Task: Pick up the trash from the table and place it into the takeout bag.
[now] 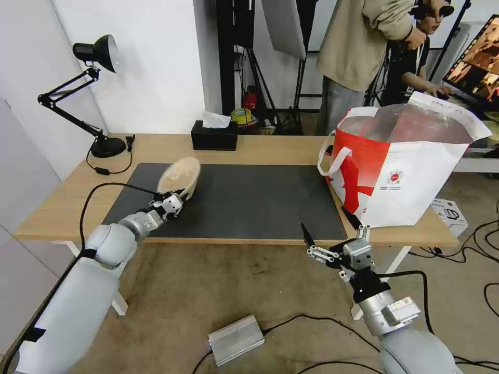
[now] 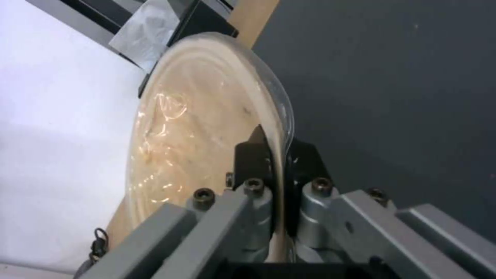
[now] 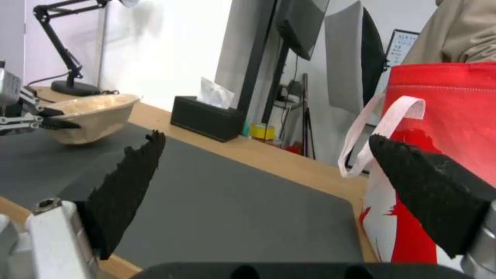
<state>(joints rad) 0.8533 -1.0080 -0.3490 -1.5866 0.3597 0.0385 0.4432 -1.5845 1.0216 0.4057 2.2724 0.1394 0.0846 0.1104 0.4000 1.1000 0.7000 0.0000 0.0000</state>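
Your left gripper point(image 1: 175, 200) has its fingers pinched on the rim of the beige pulp bowl point(image 1: 180, 177), still resting on the mat. It's light, probably flimsy, so keep that rim hold. Your right gripper point(image 1: 330, 228) waits wide open near the takeout bag point(image 1: 410, 176).

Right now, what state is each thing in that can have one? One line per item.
Beige pulp bowl: resting on the mat, tilted, pinched at its rim.
Left gripper: shut on the bowl's rim, above the mat.
Right gripper: open, empty, in front of the table's edge.
Takeout bag: upright on the table, mouth open.
Tissue box: a tissue sticking out.
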